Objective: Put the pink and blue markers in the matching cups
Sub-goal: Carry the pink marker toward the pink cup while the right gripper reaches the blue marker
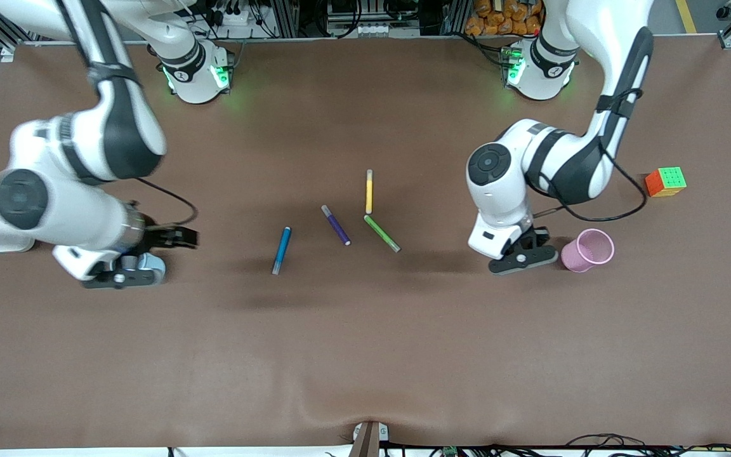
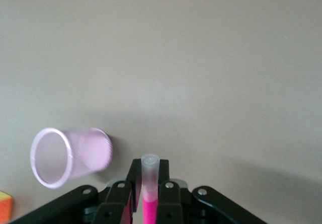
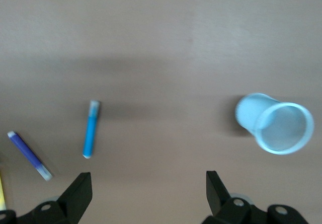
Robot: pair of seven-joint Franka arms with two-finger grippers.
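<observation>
clamping the pink marker (image 2: 149, 204) upright in the left gripper (image 1: 521, 257), just beside the pink cup (image 1: 587, 250). hanging spread wide and empty, right gripper (image 1: 125, 270) over the blue cup (image 3: 275, 123). lying flat between blue cup and pink cup, blue marker (image 1: 282, 249), next to purple marker (image 1: 335, 225).

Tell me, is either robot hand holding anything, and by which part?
The left gripper holds the pink marker just below its pale cap end, jaws shut on it, beside the pink cup. The right gripper is open, holding nothing.
</observation>
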